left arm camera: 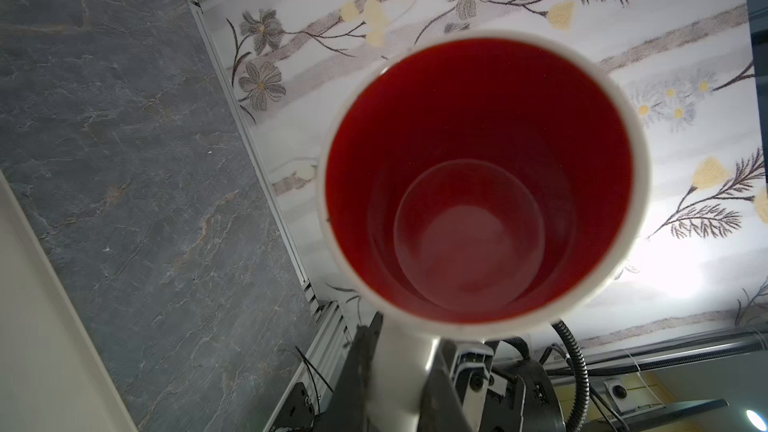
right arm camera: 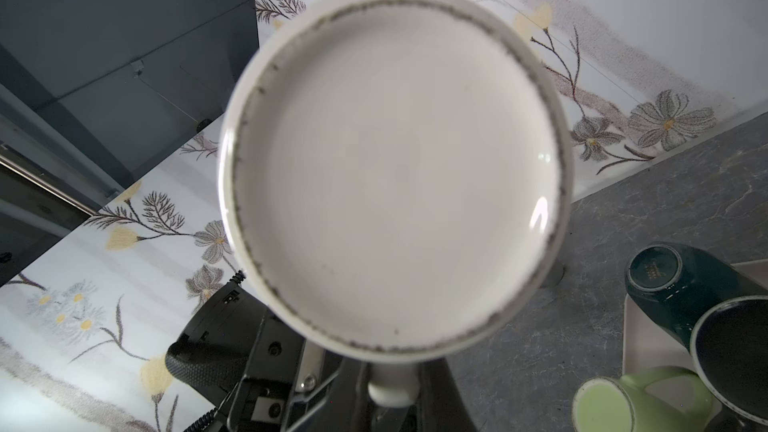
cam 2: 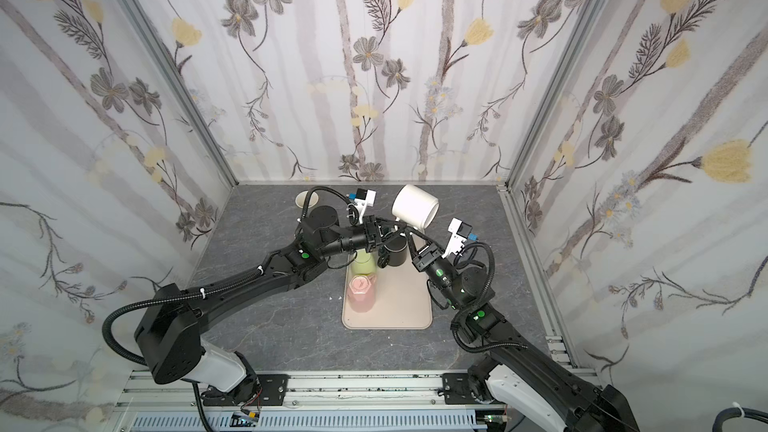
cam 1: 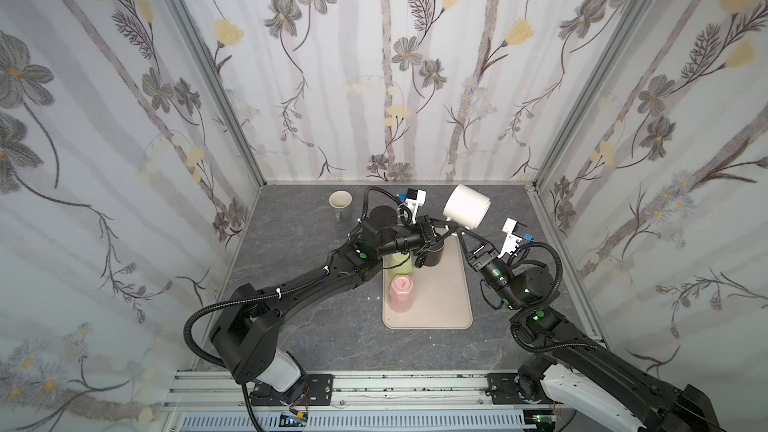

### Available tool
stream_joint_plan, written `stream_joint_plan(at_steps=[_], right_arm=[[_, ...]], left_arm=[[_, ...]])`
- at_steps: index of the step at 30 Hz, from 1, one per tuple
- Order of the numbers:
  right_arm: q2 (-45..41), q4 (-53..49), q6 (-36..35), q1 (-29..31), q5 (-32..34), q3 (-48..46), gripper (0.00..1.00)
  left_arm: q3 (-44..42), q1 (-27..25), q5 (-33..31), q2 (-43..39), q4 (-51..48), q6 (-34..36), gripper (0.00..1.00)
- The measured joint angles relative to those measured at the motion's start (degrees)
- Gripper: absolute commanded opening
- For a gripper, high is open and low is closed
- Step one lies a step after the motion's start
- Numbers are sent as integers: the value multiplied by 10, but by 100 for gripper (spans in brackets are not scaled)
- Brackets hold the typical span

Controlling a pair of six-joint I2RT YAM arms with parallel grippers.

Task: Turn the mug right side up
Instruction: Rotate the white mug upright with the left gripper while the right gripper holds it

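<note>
The white ceramic mug with a red inside [cam 1: 465, 206] hangs tilted above the grey worktop [cam 1: 291, 234], mouth towards the left pincer [cam 1: 441, 232], base towards the right pincer [cam 1: 460, 236]. Both pinch its handle [left arm camera: 397, 371].

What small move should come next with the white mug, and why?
Probably open the right tool and ease it back. Both tools grip the handle of the white mug, which hangs on its side above the table. With the left tool holding, a freed mug could then be rolled mouth up.
</note>
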Motion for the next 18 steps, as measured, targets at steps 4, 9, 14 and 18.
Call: stream_joint_plan(at_steps=[4, 9, 14, 18], right_arm=[[0, -7, 0, 0, -8, 0, 8], [0, -14, 0, 0, -21, 0, 12], [0, -21, 0, 1, -34, 0, 16], [0, -29, -1, 2, -40, 0, 25]], left_arm=[[0, 0, -5, -7, -26, 17, 0], [0, 0, -13, -19, -59, 39, 0], [3, -1, -24, -31, -100, 62, 0], [3, -1, -30, -39, -119, 75, 0]])
